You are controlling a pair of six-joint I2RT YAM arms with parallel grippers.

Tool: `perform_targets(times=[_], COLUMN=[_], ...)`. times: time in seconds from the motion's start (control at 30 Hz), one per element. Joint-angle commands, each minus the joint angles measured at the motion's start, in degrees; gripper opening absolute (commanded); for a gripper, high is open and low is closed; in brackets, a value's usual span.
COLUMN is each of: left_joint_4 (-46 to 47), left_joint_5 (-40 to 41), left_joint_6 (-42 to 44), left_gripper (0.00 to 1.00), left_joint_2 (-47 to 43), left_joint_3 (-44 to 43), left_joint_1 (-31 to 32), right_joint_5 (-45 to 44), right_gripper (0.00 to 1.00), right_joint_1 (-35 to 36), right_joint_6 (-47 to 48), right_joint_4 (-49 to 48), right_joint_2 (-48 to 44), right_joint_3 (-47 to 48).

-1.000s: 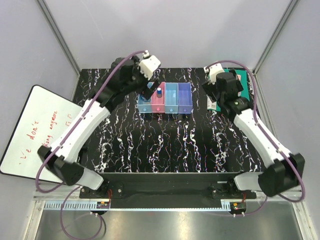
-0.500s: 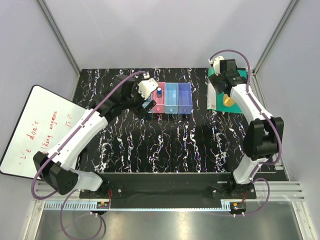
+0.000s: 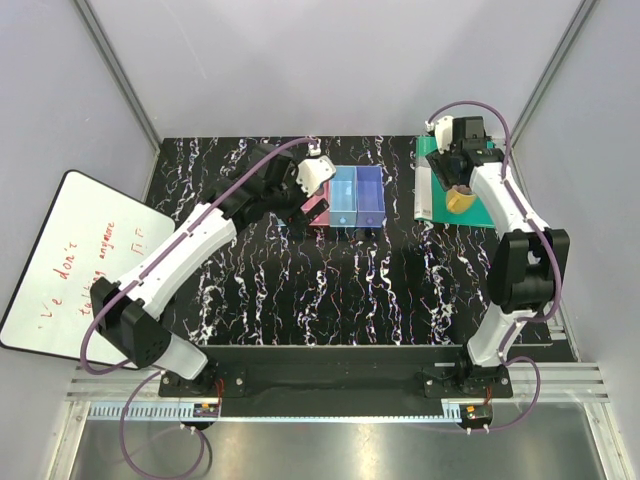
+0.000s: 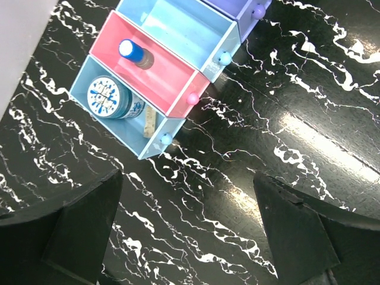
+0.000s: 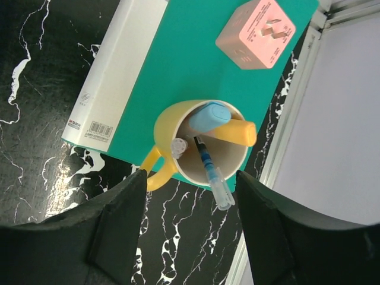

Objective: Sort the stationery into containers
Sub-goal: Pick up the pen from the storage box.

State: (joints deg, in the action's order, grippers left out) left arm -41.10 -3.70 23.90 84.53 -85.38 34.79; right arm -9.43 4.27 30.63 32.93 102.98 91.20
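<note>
Above yellow handled mug [image 5: 159, 132], right gripper [image 5: 190, 178] hovers, jaws spread, empty; best centre over orange-yellow stick [image 5: 234, 132], descend plumb, clear of rim.

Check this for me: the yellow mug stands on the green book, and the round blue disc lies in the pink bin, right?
Not quite. The left wrist view shows the round blue disc in the light blue bin, beside the pink bin. The yellow mug does stand on the green book.
</note>
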Motion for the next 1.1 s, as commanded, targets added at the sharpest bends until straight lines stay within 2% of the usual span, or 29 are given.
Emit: perform_targets(times=[0.0, 0.1, 0.2, 0.43, 0.5, 0.83, 1.03, 1.07], left_joint_4=[1.20, 1.11, 1.20, 1.11, 1.20, 1.20, 1.29, 1.20], left_joint_5=[-1.57, -1.22, -0.52, -0.34, -0.34, -1.22, -1.22, -1.22], left_joint_6=[-0.79, -0.61, -0.43, -0.35, -0.43, -0.70, -0.08, -0.08], left_gripper=[0.99, 0.99, 0.99, 0.99, 0.99, 0.99, 0.99, 0.99], left_joint_2=[0.20, -0.07, 0.02, 0.63, 0.81, 1.95, 2.22, 2.22], left_joint_3=[-2.68, -2.24, -2.24, -2.95, -3.03, -3.30, -3.82, -3.82], left_joint_1=[0.46, 0.55, 0.55, 0.63, 0.63, 0.81, 0.99, 0.90], right_joint_5=[3.10, 4.51, 5.12, 3.19, 2.84, -0.06, -0.76, -0.94], right_gripper=[0.67, 0.64, 0.55, 0.55, 0.49, 0.43, 0.24, 0.15], right_joint_1=[0.12, -0.05, 0.03, -0.67, -0.93, -1.37, -1.37, -1.46], right_joint_6=[-0.66, -0.57, -0.84, -1.72, -1.89, -1.72, -1.63, -1.72], right_joint_4=[0.47, 0.47, 0.47, -0.93, -1.37, -3.31, -3.75, -3.83], right_joint_2=[1.69, 2.92, 4.33, 6.62, 7.15, 8.20, 8.47, 8.55], right_joint_3=[1.17, 1.96, 2.93, 4.16, 4.34, 5.13, 4.95, 5.04])
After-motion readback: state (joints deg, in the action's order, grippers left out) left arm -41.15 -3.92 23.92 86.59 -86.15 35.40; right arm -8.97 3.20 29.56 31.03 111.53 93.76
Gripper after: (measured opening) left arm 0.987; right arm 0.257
